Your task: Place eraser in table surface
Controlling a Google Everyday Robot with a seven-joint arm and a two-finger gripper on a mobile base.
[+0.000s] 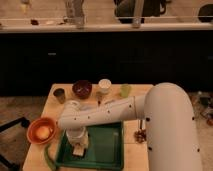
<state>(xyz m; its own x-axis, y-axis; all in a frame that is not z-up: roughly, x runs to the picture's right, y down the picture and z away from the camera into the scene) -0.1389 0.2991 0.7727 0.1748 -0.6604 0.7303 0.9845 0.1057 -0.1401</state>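
The gripper [79,149] hangs low over the green tray [107,150] (its grasp unreadable), so the eraser may land there, missing the table [131,150].

Warm, dim light falls from above onto the table [131,150], while the dark cabinets [125,55] behind it swallow nearly all of it. My white arm [167,112] catches the brightest sheen along its upper curve. My end effector [79,148] hangs low over the green tray [106,145], shaded beneath my own forearm.
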